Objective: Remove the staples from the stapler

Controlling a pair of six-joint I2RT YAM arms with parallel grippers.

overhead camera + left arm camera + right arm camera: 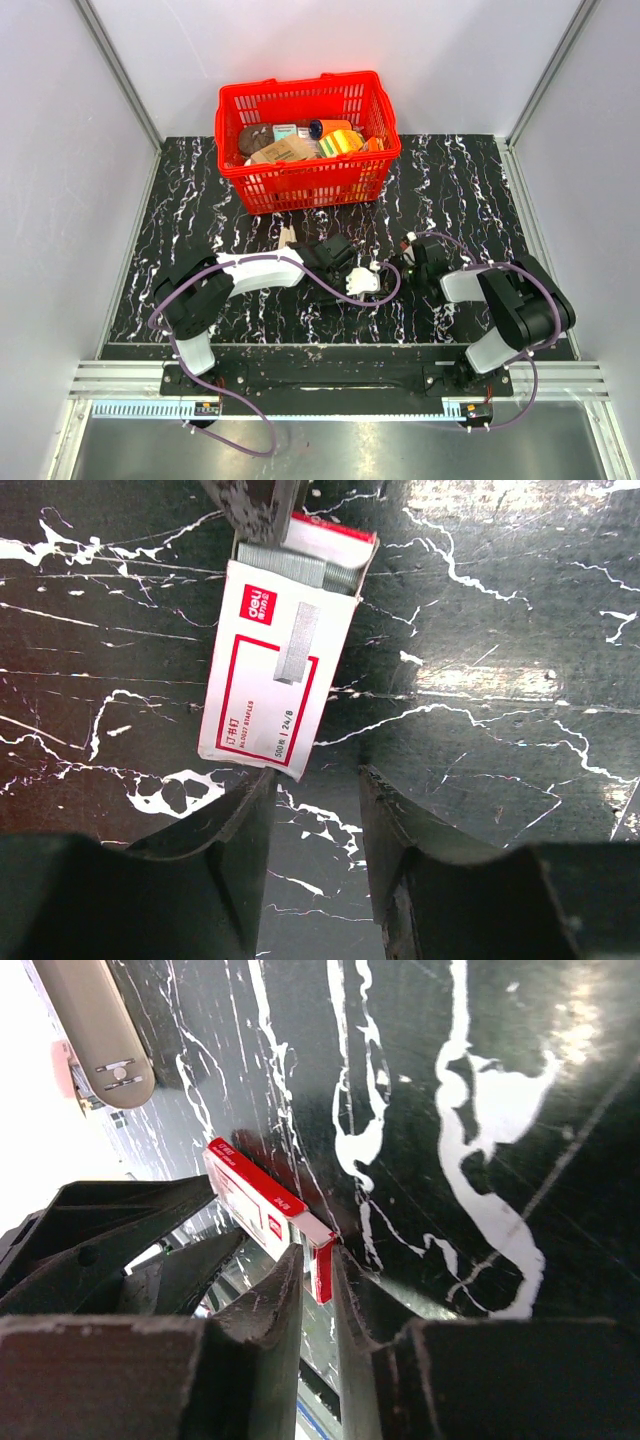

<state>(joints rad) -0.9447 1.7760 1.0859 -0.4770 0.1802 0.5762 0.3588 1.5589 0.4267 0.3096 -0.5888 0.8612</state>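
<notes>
- The black, white-veined table (470,190) is seen under everything.
- A red basket (310,185) filled with assorted goods is set at 12 o'clock on the table, near the back wall.
- The left arm (255,270) is stretched from 7 o'clock towards the table's middle, and the right arm (510,300) is bent in from 4 o'clock, so that the two wrists are brought near each other.
- The left gripper (315,778) is held with its jaws apart and only bare table between them. The near corner of the staple box (280,660) is seen just at its left fingertip.
- The right gripper (317,1257) is held with only a narrow gap, and the red open end of the box is placed in that gap. Whether that end is actually pinched cannot be told.
- The staple box is laid flat on the table between the two grippers, its open end turned to 12 o'clock in the left wrist view.
- The stapler (95,1030) is laid on the table, touched by neither gripper, at 11 o'clock in the right wrist view, well beyond the box. From above it is found at 6 o'clock of the basket.
- A grey strip of staples (300,565) is exposed in the box's open end.
</notes>
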